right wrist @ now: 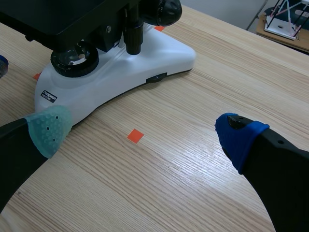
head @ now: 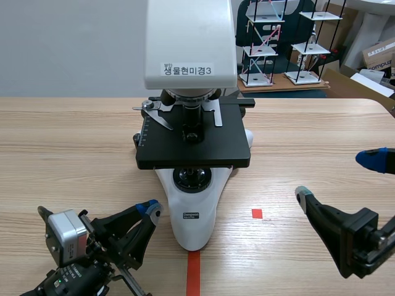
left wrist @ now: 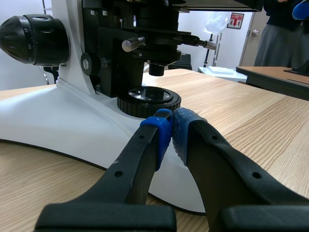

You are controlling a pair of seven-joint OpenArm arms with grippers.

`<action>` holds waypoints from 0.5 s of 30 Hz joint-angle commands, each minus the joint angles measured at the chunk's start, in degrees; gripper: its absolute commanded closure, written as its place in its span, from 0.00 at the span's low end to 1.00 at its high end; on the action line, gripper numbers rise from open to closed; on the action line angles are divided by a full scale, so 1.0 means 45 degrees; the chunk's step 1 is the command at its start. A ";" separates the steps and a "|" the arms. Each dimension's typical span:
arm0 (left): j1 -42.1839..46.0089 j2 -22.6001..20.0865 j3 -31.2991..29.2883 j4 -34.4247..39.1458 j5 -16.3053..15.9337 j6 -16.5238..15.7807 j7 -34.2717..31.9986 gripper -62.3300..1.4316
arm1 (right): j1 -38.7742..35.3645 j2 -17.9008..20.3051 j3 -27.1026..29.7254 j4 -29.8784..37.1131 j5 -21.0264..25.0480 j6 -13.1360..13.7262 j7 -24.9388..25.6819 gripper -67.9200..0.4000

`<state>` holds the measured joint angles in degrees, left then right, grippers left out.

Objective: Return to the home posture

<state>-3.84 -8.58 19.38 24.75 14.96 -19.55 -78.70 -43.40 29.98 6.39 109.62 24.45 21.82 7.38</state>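
A white and black microscope stands in the middle of the wooden table, its white base toward me. My left gripper sits low at the near left, shut on nothing, its blue pads meeting just beside the microscope base. My right gripper is low at the near right, open, nothing between its fingers. In the right wrist view a grey-green pad and a blue pad stand wide apart above bare table, with the microscope base ahead.
Orange-red tape marks lie on the table near the microscope base. White tiered racks stand on a bench behind the table's far edge. The table's right corner is at the far right.
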 commanded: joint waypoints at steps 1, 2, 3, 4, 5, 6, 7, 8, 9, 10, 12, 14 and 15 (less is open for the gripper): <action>-0.0151 0.0029 -0.0010 0.0253 -0.0117 -0.0015 -0.0189 0.91 | 0.0053 -0.0005 0.0121 0.0126 0.0049 0.0010 0.0146 0.00; -0.0146 0.0024 -0.0010 0.0277 -0.0121 0.0000 -0.0189 0.91 | 0.0053 -0.0005 0.0121 0.0126 0.0049 0.0010 0.0146 0.00; -0.0141 0.0000 -0.0015 0.0306 -0.0121 0.0058 -0.0185 0.91 | 0.0053 -0.0005 0.0121 0.0126 0.0049 0.0010 0.0146 0.00; -0.0131 -0.0019 -0.0010 0.0340 -0.0117 0.0092 -0.0180 0.91 | 0.0053 -0.0005 0.0121 0.0126 0.0049 0.0010 0.0146 0.00; -0.0131 -0.0053 -0.0010 0.0340 -0.0117 0.0092 -0.0175 0.91 | 0.0053 -0.0005 0.0121 0.0126 0.0049 0.0010 0.0146 0.00; -0.0131 -0.0180 -0.0010 0.0340 -0.0117 0.0092 -0.0175 0.91 | 0.0053 -0.0005 0.0121 0.0126 0.0049 0.0010 0.0146 0.00; -0.0121 -0.0291 -0.0010 0.0359 -0.0112 0.0083 -0.0175 0.91 | 0.0053 -0.0005 0.0121 0.0126 0.0049 0.0010 0.0146 0.00; -0.0058 -0.0452 -0.0010 0.0447 -0.0117 0.0083 -0.0155 0.91 | 0.0053 -0.0005 0.0121 0.0126 0.0049 0.0010 0.0151 0.00; 0.0068 -0.0656 -0.0010 0.0670 -0.0117 0.0078 0.0015 0.91 | 0.0053 -0.0005 0.0121 0.0126 0.0049 0.0010 0.0151 0.00; 0.0233 -0.0879 -0.0010 0.1005 -0.0117 -0.0034 0.0379 0.91 | 0.0053 -0.0005 0.0121 0.0126 0.0049 0.0010 0.0151 0.00; 0.0651 -0.1423 -0.0015 0.1943 -0.0126 -0.0393 0.1379 0.91 | 0.0053 -0.0005 0.0121 0.0126 0.0053 0.0010 0.0151 0.00; 0.1234 -0.2093 -0.0015 0.3089 -0.0160 -0.0869 0.2127 0.88 | 0.0053 -0.0005 0.0121 0.0126 0.0053 0.0010 0.0151 0.00; 0.1579 -0.2458 -0.0019 0.3667 -0.0175 -0.1132 0.2273 0.87 | 0.0053 -0.0005 0.0121 0.0126 0.0053 0.0010 0.0151 0.00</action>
<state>1.74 -18.28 19.38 38.96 14.76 -24.23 -67.31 -43.40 30.00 6.39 109.62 24.45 21.82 7.38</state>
